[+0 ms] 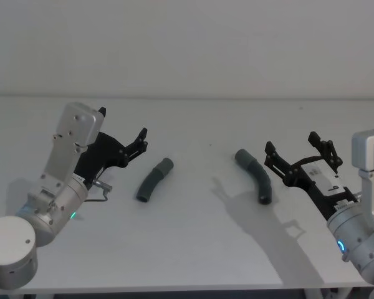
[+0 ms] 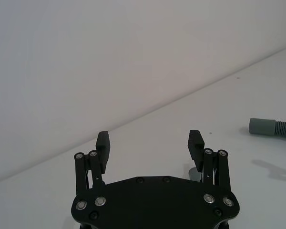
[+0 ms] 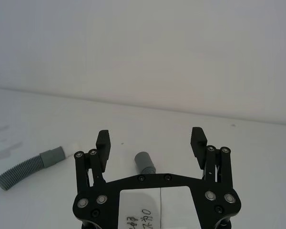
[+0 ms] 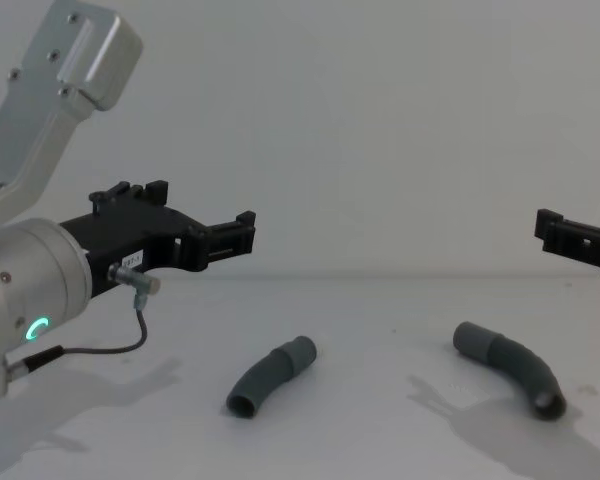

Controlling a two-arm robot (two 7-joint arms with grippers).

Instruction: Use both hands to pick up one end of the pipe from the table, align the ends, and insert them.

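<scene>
Found lying flat and well apart on the counter [image 1: 193, 255], left pipe piece [image 1: 154, 179] and right pipe piece [image 1: 255, 174] ungripped — left tool [image 1: 123, 123] and right tool [image 1: 291, 143] poised near one each, both spread wide and empty, likely staged to straddle an end.

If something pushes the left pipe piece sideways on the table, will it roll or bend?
Probably it will not roll far: the left piece is curved and lies flat on the table. Its ribbed body suggests some flex, so it may bend when squeezed. The smooth cuff looks a firmer place to grip.
</scene>
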